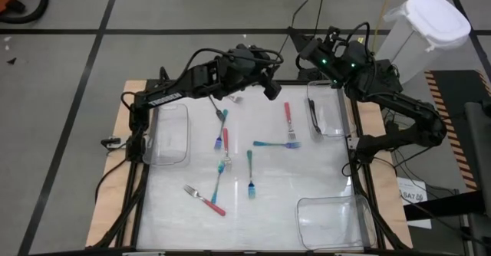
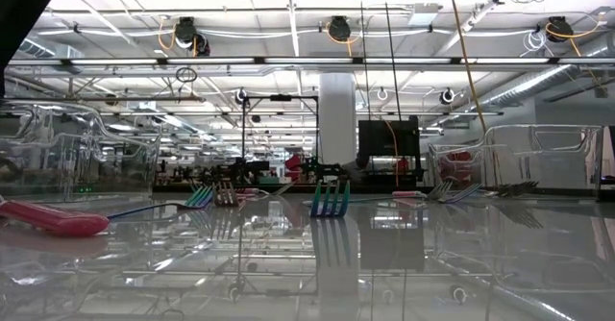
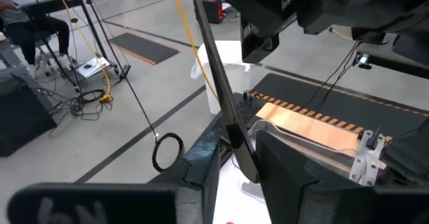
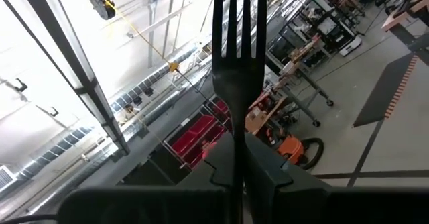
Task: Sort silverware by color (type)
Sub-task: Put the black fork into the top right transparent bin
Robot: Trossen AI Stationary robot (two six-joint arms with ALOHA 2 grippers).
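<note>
The right gripper (image 4: 234, 174), raised beyond the far right corner of the white worktop (image 1: 322, 172), had its fingers clamped on a slim all-black plastic fork (image 4: 234, 63), tines pointing off to one side, its long axis crosswise to the fingers. The clear rectangular plastic bin (image 1: 331, 126) at the right edge, already holding one dark utensil (image 1: 314, 115), lay just beside and nearest that arm, so the fork probably belonged there.

The left gripper (image 3: 234, 163), over the far edge, had its fingers closing about a thin dark fork handle (image 3: 218, 83); whether the grip was firm I cannot tell.

Pink-handled forks (image 1: 288, 118) and teal-handled forks (image 1: 250, 168) lay scattered mid-worktop, nearer the left arm.
</note>
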